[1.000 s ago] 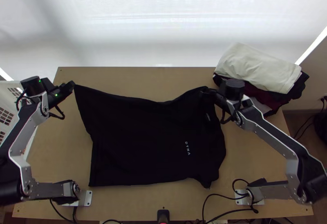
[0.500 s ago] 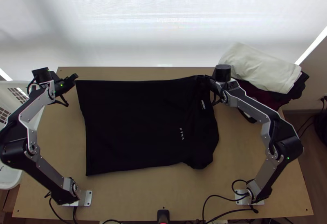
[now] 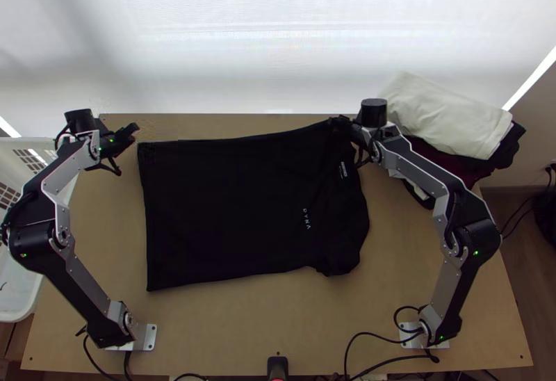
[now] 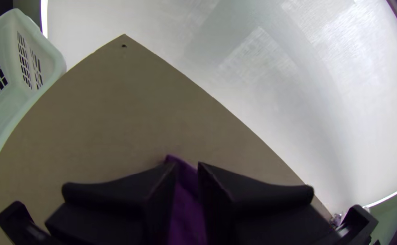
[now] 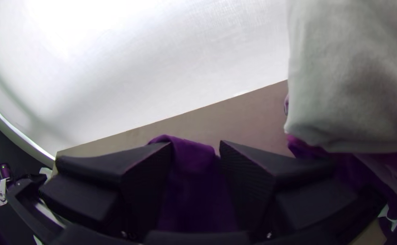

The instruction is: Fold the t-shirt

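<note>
My left gripper [image 3: 133, 133] is closed on the shirt's far left corner. In the left wrist view, dark cloth [image 4: 187, 204] shows between the fingers of the left gripper [image 4: 188, 168]. The black t-shirt [image 3: 236, 207] lies spread nearly flat, its sleeve part bunched at the near right. At its far right corner is my right gripper [image 3: 340, 123]. Seen from the right wrist, the right gripper [image 5: 196, 147] is closed on a raised fold of the shirt [image 5: 196, 195].
A folded white cloth [image 3: 445, 115] tops a pile of dark clothes [image 3: 497, 162] at the far right. At the left edge stands a white basket [image 3: 24, 297]. The bare wooden table [image 3: 229, 332] shows along the near side.
Both grippers moved toward the far edge and drew the shirt with them; its near hem slid up the table. The left gripper kept hold of its corner, and the right gripper shifted slightly left.
</note>
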Motion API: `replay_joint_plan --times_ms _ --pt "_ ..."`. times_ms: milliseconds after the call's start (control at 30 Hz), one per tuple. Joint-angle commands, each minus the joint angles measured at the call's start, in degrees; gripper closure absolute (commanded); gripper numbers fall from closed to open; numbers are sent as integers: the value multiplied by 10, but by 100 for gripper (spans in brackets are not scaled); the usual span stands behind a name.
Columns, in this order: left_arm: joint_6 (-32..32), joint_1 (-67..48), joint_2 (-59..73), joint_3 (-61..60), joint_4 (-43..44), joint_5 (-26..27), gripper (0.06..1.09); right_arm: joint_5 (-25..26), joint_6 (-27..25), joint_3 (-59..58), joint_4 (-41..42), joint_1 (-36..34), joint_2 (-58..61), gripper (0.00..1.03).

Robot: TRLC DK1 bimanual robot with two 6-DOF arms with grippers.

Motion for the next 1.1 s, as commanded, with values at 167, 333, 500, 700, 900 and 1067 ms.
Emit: replay_joint_plan --times_ms 167,333,500,700,900,1067 --pt "-19 -2 -87 13 -26 5 36 8 16 -13 -118 3 -119 15" --pt "-19 14 -124 13 -53 11 36 6 10 -86 -153 3 -225 11" --pt "22 9 -188 3 -137 28 37 -29 39 -132 -306 -5 -292 11" --pt "53 -6 -259 -24 -182 28 37 -33 42 -179 -435 -23 -337 11" --pt "52 -22 -303 -26 -210 27 37 -53 39 -258 -450 -31 -384 16" --pt "51 -42 -326 -2 -259 27 37 -82 53 -321 -448 -24 -401 39"
